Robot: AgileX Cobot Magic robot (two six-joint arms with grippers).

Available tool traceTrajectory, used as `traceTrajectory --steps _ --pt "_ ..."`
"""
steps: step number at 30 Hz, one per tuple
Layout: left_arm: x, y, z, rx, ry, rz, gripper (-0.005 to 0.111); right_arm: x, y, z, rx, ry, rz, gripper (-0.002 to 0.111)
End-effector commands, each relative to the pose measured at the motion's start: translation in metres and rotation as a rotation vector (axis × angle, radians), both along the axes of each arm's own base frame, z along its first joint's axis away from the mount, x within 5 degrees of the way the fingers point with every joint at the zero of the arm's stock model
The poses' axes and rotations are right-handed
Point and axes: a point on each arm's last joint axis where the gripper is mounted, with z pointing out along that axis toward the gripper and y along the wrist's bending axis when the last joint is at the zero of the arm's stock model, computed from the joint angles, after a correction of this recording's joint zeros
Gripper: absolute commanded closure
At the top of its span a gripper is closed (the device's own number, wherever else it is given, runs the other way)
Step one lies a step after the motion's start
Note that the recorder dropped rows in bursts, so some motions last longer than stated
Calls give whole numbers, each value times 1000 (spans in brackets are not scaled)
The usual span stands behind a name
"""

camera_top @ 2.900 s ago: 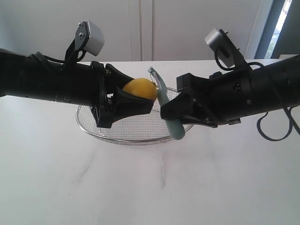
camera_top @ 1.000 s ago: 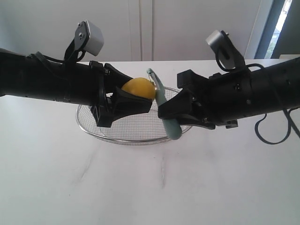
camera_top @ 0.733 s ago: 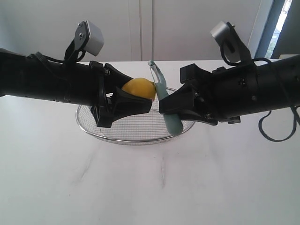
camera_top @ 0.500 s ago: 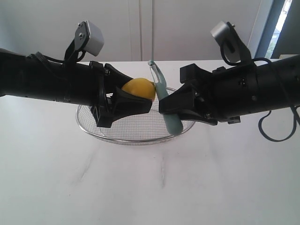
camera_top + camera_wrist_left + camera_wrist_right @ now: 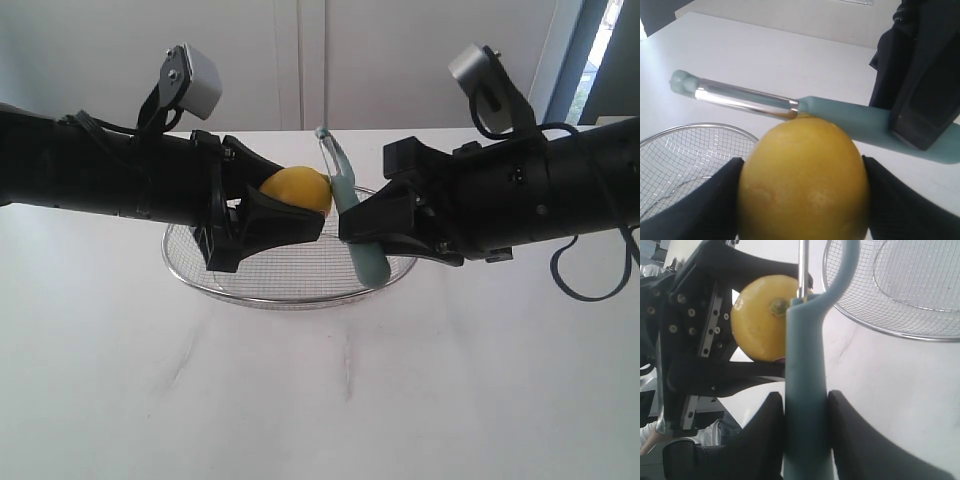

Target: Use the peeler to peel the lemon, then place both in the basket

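Bare white table up front, with the wire mesh basket sitting on it a bit further back. Both arms meet in the air right over the basket. The left gripper is clamped on the lemon, 1 black finger on each side. You can see that nicely in the left wrist view. The right gripper pinches the teal handle of the peeler about midway along. The peeler stands roughly upright, head up and the handle end hanging down over the basket rim. Its metal blade lies right against the lemon near the stem end, touching as far as I can tell. So the lemon and peeler are both above the basket, not in it. White cabinet doors are behind everything.
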Motion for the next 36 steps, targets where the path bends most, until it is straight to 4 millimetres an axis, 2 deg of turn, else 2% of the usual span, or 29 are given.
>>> traceTrajectory --steps 1,10,19,26,31,36 --pt "-2 -1 6 -37 9 -13 107 -1 0 2 2 -24 1 108" --pt "-4 -2 7 -44 16 -24 107 1 -1 3 -1 -34 -12 108" --pt "-4 -2 7 -48 18 -31 107 7 0 16 6 -84 -21 108" --pt "-4 -2 7 -48 18 -31 107 12 -2 16 -7 -106 -82 108" --pt "-4 -2 6 -38 13 -30 107 20 -1 35 9 -171 -99 108" --pt "-4 -1 6 -37 13 -28 107 29 -2 42 -32 -200 -114 108"
